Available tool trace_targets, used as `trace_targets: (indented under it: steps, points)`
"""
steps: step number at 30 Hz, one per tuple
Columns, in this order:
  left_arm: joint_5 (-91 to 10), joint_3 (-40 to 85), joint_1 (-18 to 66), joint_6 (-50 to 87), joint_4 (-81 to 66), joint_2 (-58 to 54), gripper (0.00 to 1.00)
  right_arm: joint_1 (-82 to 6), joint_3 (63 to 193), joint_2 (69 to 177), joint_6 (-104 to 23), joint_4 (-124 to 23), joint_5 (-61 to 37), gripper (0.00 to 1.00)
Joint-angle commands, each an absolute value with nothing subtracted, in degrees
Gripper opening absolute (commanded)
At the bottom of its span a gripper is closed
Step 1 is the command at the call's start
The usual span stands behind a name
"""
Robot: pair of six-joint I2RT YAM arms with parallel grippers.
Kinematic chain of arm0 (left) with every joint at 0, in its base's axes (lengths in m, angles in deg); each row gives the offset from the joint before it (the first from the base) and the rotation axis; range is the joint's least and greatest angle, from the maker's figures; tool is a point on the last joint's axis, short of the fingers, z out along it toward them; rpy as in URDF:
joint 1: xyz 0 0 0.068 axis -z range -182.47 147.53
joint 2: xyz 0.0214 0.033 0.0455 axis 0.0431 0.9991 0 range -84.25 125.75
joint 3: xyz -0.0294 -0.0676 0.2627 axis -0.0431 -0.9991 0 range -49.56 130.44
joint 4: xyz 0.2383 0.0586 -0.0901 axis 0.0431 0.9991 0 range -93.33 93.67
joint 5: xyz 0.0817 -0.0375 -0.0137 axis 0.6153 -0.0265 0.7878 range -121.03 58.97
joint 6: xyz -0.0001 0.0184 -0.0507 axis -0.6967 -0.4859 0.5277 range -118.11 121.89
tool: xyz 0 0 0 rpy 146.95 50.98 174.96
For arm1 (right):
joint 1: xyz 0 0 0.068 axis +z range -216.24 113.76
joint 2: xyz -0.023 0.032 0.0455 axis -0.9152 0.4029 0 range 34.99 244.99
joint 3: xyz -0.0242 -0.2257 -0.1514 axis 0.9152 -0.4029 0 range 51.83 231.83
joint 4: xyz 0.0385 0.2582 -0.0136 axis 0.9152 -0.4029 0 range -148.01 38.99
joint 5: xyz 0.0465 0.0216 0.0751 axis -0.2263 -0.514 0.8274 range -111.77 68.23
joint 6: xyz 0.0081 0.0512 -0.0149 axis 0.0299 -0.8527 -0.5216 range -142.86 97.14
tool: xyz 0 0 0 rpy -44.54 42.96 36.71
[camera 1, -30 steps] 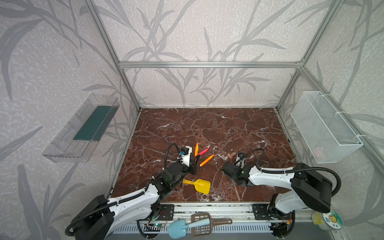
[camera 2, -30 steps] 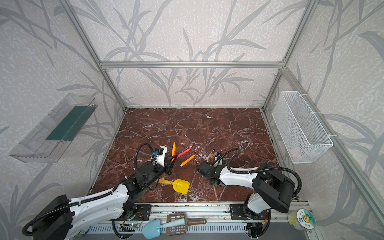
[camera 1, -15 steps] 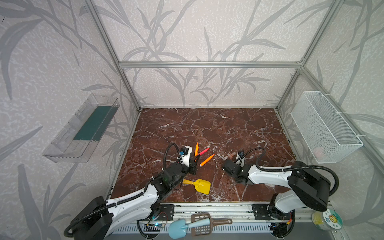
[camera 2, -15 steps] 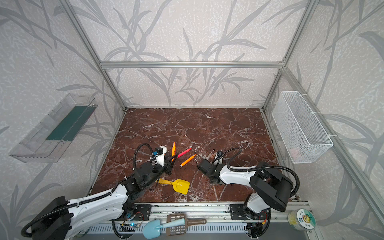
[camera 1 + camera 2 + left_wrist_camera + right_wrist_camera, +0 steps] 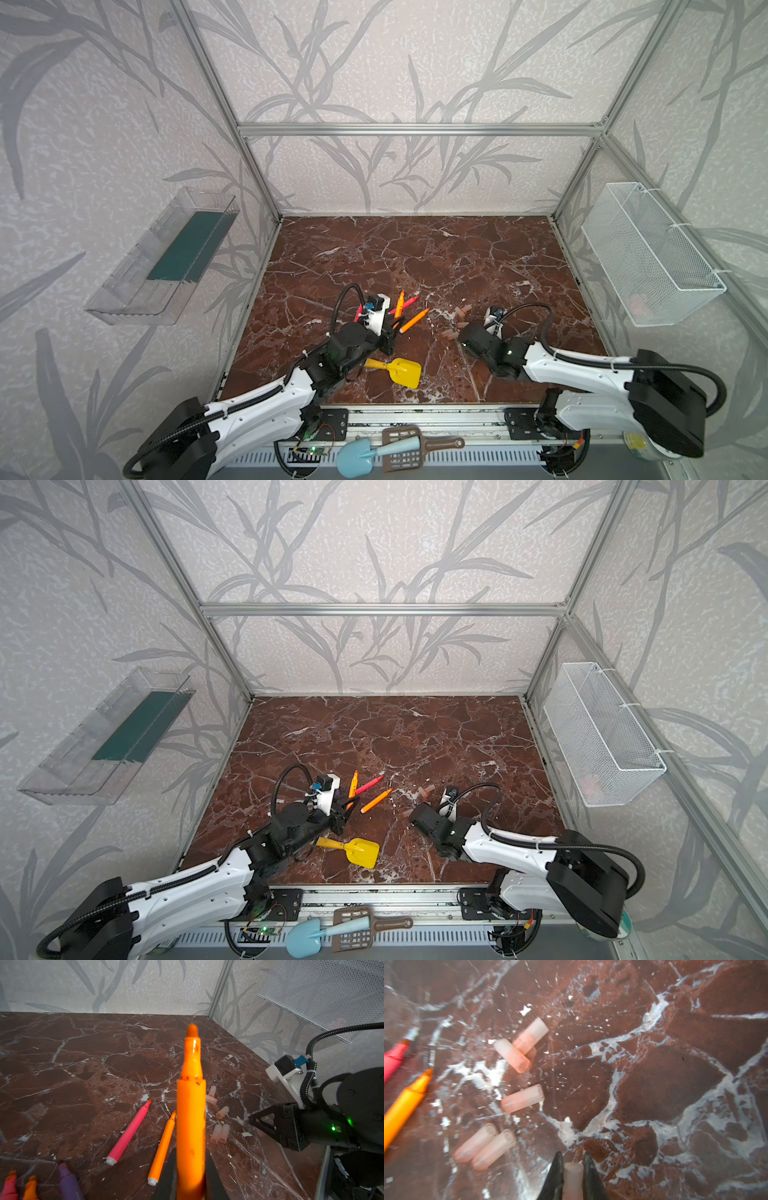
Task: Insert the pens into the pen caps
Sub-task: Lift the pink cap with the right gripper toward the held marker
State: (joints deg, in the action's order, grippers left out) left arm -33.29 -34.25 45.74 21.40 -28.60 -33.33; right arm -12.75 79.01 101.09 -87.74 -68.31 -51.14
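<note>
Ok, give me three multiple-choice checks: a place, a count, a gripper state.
1. The yellow shovel lies: A on the table near its front; B in the wire basket; C against the back wall.
2. Loose pen caps in the right wrist view: A two; B five; C eight.
3. The right gripper is: A open, empty; B shut on the yellow shovel; C shut on a pen cap.
A: both top views show it there. B: five lie free. C: its fingers clamp the pen cap.

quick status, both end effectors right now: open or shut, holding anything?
Left end effector: closed, holding an orange pen.
Right end effector: closed, holding a pen cap.
</note>
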Motion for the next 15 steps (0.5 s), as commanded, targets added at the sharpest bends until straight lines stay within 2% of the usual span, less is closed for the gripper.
trace_targets:
  steps: [1,7,15]
  points:
    - [-41.3,-31.9,45.4,21.0,-26.6,-32.7,0.00,-13.0,79.4,92.9,-81.9,-65.8,-49.9,0.00]
    - [-42.5,-32.4,45.4,21.2,-24.4,-34.5,0.00,-13.0,79.5,85.2,-70.6,-48.6,-45.8,0.00]
    - [-44.7,-33.6,45.5,22.3,-24.1,-37.5,0.00,-13.0,82.6,87.8,-60.5,-30.8,-41.1,0.00]
